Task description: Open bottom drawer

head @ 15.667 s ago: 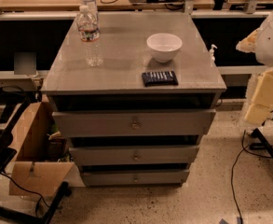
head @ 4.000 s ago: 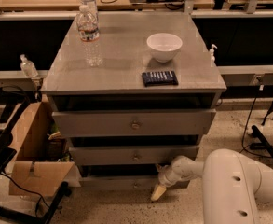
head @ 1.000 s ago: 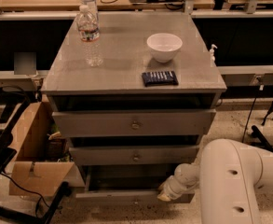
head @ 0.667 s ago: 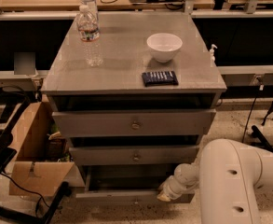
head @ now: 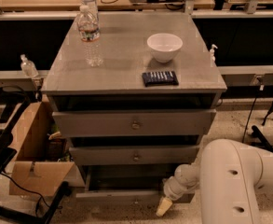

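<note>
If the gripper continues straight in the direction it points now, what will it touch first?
Probably the floor: the gripper, at the right front of the bottom drawer, points down and left. Depth is unclear.

Surface: water bottle left, bowl right.
Bottom drawer: lowest, under the surface.
Gripper: before its front, right.
</note>
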`<state>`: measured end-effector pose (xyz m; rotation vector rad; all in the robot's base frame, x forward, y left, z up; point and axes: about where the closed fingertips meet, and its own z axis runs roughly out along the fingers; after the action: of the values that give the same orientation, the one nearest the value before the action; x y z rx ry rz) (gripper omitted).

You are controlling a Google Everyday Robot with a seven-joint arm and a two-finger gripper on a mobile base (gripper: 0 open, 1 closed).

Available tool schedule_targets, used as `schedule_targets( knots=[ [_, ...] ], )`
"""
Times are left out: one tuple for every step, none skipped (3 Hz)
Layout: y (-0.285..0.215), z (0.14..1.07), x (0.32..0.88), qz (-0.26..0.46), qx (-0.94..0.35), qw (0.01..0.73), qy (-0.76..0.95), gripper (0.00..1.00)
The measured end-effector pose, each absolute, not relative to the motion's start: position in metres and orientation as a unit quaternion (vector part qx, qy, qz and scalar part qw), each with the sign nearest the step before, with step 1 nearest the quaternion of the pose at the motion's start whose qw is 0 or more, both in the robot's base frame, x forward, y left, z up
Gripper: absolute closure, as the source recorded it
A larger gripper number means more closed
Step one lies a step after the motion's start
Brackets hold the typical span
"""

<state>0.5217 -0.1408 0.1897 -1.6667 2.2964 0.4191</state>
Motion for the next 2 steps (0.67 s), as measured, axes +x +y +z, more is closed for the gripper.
schedule_targets(
  knots=[
    [-0.1407,0.1896,0.5216,0.145,-0.576,0.136,0.793,0.0],
    [-0.139,0.1846,0.5173,0.152,-0.576,0.13,0.793,0.0]
  ],
)
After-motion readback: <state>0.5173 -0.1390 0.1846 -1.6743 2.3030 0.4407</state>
